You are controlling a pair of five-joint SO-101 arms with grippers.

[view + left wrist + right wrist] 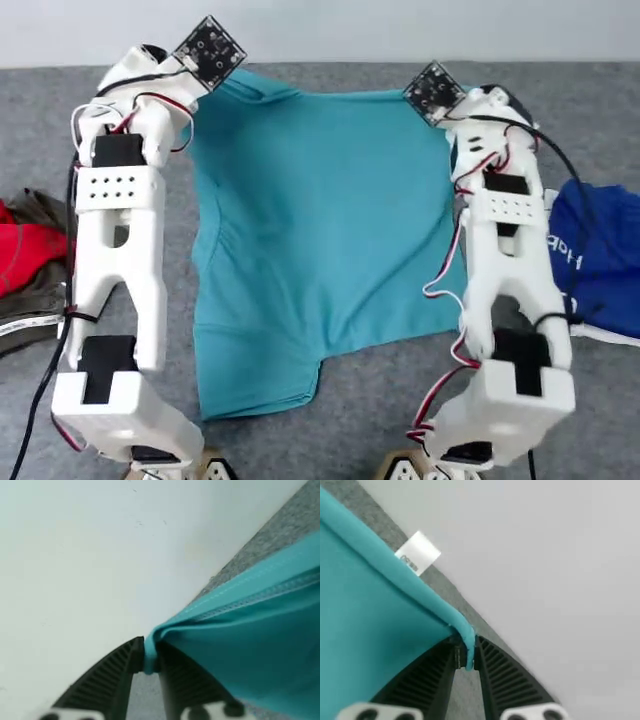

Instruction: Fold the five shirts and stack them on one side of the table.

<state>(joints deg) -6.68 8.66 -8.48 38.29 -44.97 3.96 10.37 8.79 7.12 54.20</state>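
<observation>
A teal shirt (310,230) lies spread between the two arms on the grey table, reaching from the far edge toward the near side. My left gripper (148,659) is shut on a far corner of the teal shirt (260,645), with the hem pinched between the black fingers (112,672). My right gripper (467,655) is shut on the other far corner of the teal shirt (365,620), near a white label (417,553). In the high view both arms stretch toward the far edge, left wrist (205,50) and right wrist (435,92) at the shirt's far corners.
A blue shirt (595,255) lies in a heap at the table's right edge. Red (25,250) and dark olive garments (30,290) are piled at the left edge. A pale wall (320,30) rises just behind the table's far edge.
</observation>
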